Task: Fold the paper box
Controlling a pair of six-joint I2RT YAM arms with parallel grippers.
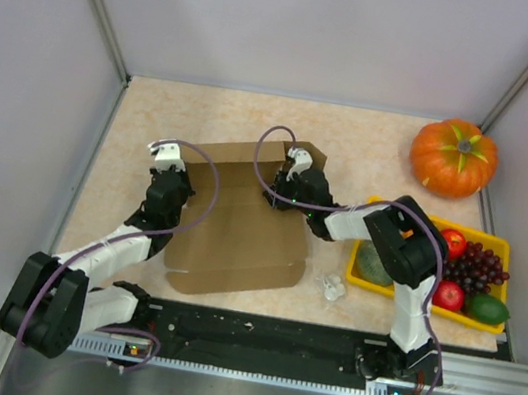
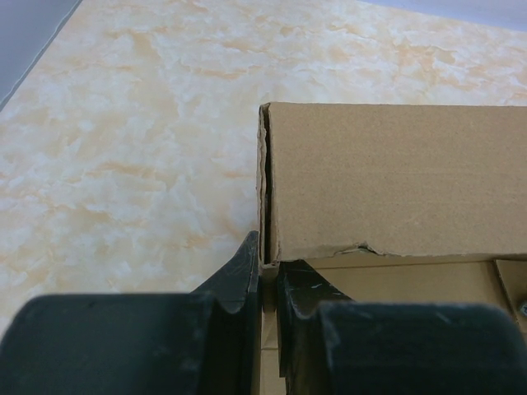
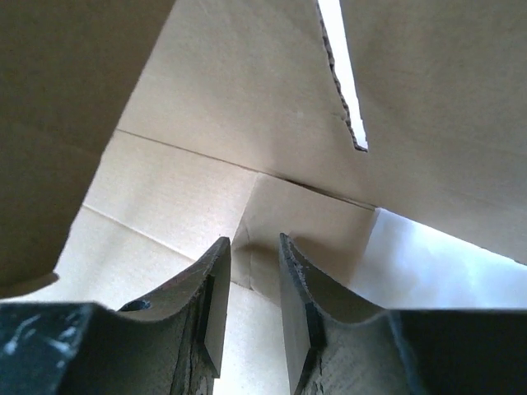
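Note:
The paper box (image 1: 238,234) is a brown cardboard sheet lying in the middle of the table with its back wall (image 1: 250,158) folded up. My left gripper (image 1: 178,175) is at the box's left edge. In the left wrist view (image 2: 270,263) it is shut on a thin upright cardboard flap just below the end of the raised wall (image 2: 395,181). My right gripper (image 1: 286,189) is at the box's back right corner. In the right wrist view it (image 3: 254,247) sits inside the folded cardboard (image 3: 206,99), jaws a narrow gap apart with nothing between them.
An orange pumpkin (image 1: 453,156) stands at the back right. A yellow tray (image 1: 500,239) with apples, grapes and green fruit is at the right. A small white object (image 1: 332,287) lies near the box's front right corner. Grey walls enclose the table.

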